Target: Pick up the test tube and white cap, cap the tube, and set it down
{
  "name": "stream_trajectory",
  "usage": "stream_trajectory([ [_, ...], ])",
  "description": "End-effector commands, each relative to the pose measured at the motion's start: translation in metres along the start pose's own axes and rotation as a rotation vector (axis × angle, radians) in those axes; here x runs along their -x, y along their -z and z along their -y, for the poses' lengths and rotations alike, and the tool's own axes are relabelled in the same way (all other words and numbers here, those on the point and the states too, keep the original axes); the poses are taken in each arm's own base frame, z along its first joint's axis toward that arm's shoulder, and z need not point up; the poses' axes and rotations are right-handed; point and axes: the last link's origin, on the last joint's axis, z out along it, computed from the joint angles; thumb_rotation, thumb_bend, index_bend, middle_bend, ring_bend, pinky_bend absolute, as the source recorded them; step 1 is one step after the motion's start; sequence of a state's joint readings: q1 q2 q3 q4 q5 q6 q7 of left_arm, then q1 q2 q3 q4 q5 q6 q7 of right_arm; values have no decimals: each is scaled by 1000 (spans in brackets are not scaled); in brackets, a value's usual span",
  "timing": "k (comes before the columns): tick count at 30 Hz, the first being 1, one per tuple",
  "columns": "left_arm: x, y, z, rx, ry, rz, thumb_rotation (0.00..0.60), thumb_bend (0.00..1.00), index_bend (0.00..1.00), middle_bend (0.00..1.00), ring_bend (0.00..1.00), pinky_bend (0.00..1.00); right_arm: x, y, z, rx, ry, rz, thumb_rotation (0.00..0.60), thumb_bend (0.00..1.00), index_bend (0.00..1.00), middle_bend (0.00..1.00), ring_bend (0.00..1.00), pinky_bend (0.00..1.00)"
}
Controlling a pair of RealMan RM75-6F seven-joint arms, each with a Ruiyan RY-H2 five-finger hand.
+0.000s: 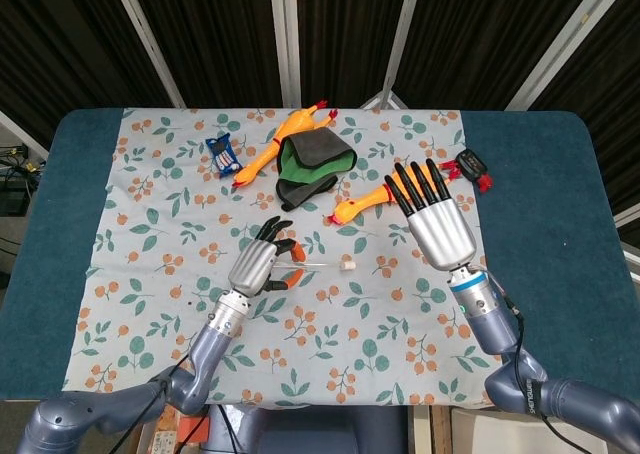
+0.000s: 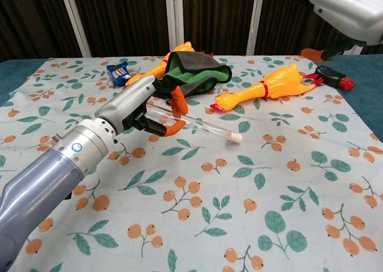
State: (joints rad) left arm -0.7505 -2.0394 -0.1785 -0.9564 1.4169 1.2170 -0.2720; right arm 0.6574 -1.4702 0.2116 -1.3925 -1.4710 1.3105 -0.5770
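so the left hand (image 2: 140, 107) has its orange-tipped fingers wrapped round the test tube (image 2: 197, 126), which sticks out toward 3 o'clock from the hand, low over the floral cloth (image 1: 180, 224), with the white cap (image 2: 235, 138) already sitting on its far end. the right hand (image 1: 432, 219) is up in the air off at 3 o'clock of the tube, holding nothing, fingers straight and spread. behind the tube at about 12 o'clock there's a green and black pouch (image 1: 315, 164) with a rubber chicken (image 1: 375, 201) just to its 4 o'clock, well apart from the tube.
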Motion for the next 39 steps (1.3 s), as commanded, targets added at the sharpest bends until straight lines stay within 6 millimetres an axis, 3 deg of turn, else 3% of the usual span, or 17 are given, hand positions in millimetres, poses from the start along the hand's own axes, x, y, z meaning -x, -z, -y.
stream_trajectory([
  [1, -4, 4, 4, -4, -15, 2, 600, 567, 574, 589, 136, 0, 0, 1, 1, 4, -8, 4, 600, 357, 43, 49, 0, 0],
  [7, -19, 13, 16, -27, -53, 1, 600, 383, 543, 508, 129, 0, -2, 2, 5, 4, -19, 6, 600, 358, 43, 48, 0, 0],
  [12, -32, 20, 25, -57, -81, -3, 600, 306, 510, 435, 113, 0, -3, 6, 8, -11, -4, 8, 600, 357, 43, 49, 0, 0],
  [25, -71, 43, 41, -146, -123, -44, 600, 276, 416, 359, 109, 0, -8, 30, 6, 13, -33, 41, 600, 355, 43, 49, 0, 0],
  [30, -96, 64, 49, -189, -189, -42, 600, 276, 163, 256, 36, 0, -9, 56, -10, 103, -124, 89, 600, 255, 32, 49, 0, 0],
  [39, -152, 130, 56, -295, -327, -57, 600, 275, 101, 131, 0, 0, -10, 134, -42, 335, -383, 332, 600, 246, 0, 0, 0, 0],
])
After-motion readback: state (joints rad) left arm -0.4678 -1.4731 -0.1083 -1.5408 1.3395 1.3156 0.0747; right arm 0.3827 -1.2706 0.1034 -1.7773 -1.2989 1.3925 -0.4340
